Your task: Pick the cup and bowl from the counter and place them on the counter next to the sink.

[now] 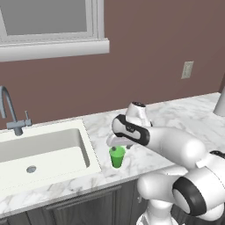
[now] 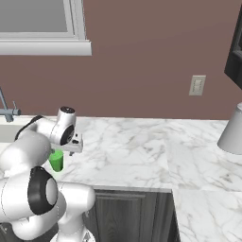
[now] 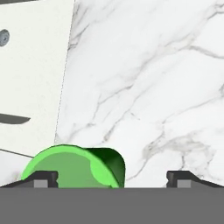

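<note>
Hand [image 3: 112,178]: jaws spread wide, holding nothing; two dark fingertips [image 3: 40,178] low in the hand view, far apart, the left one overlapping the green rim, whether touching it cannot be told.
Hand, left base view [image 1: 115,143]: just above the cup, pointing down, at the end of the white arm reaching in from the lower right.
Hand, right base view [image 2: 66,147]: directly over the cup, beside the surface's left end.
Cup [image 1: 117,157]: upright on the surface, bright green, plain, tapered toward its foot; just right of the sink, near the front edge.
Cup, right base view [image 2: 56,160]: partly hidden behind the arm, standing under the hand.
Cup, hand view [image 3: 74,168]: seen from above, open mouth toward the camera, left of centre between the fingertips.
Surface [image 1: 176,116]: white marble with grey veining, running right from the sink, over dark grey cabinets [image 2: 127,212].
Sink [image 1: 44,151]: white rectangular basin, drain in the floor, set into the surface left of the cup.
Faucet [image 1: 9,110]: curved grey gooseneck at the back of the sink.
Wall [image 2: 142,61]: brownish, with a pale outlet plate [image 2: 197,85] and a white-silled window [image 1: 48,26].
</note>
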